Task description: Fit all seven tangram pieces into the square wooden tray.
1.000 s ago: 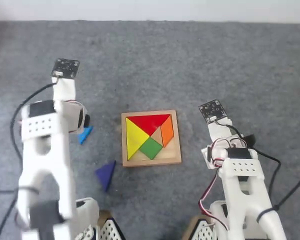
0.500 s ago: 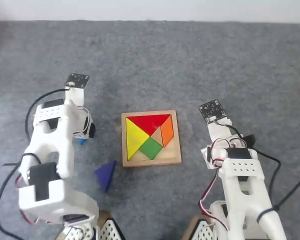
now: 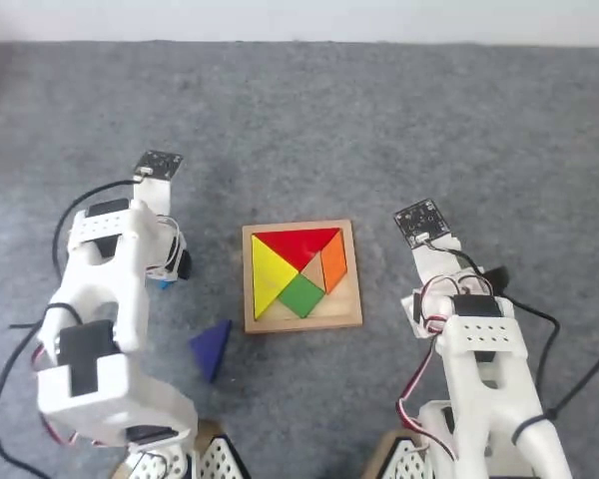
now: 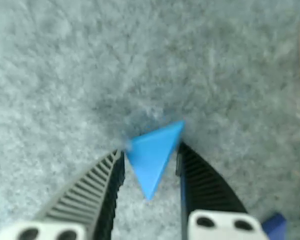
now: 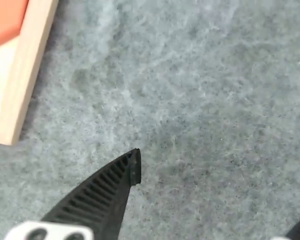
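The square wooden tray (image 3: 301,323) lies mid-table holding a red triangle (image 3: 298,244), a yellow triangle (image 3: 268,277), a green square (image 3: 301,294) and an orange piece (image 3: 334,267). A small light blue triangle (image 4: 152,155) lies flat on the carpet to the tray's left. My left gripper (image 4: 150,152) is down over it, open, with one finger on each side close to its edges. A dark blue triangle (image 3: 212,346) lies nearer the arm bases. My right gripper (image 5: 220,185) hangs open over bare carpet just right of the tray (image 5: 20,85).
Grey carpet covers the whole table. The far half has free room. Cables trail beside both arm bases at the near edge.
The left arm swung in and lowered onto the light blue triangle, which is now almost hidden under it in the high view. The right arm kept still.
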